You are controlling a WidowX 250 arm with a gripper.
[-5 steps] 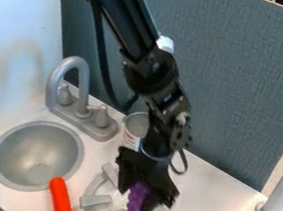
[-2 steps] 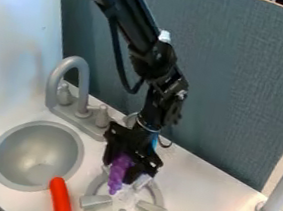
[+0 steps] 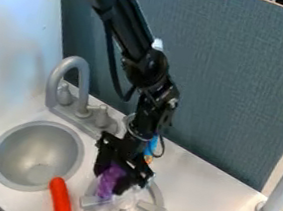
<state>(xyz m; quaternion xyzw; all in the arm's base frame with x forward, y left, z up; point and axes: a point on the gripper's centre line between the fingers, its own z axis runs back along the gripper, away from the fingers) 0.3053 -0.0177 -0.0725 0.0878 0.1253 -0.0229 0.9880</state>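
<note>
As our fingers point(image 3: 134, 175) clasp the purple toy point(image 3: 110, 178) low, we risk knocking it loose against the burner point(image 3: 152, 209) beneath them.

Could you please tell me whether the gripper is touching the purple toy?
Touching. The camera view shows the gripper holding the purple toy, with dark parts of the gripper against both its sides.

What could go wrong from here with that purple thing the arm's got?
The purple thing hangs down from the jaws, closed on its upper part, so it might slip out. Its lower end is close to the burner's prongs and could catch on them. The blue item right beside the arm might get knocked if the arm swings.
</note>
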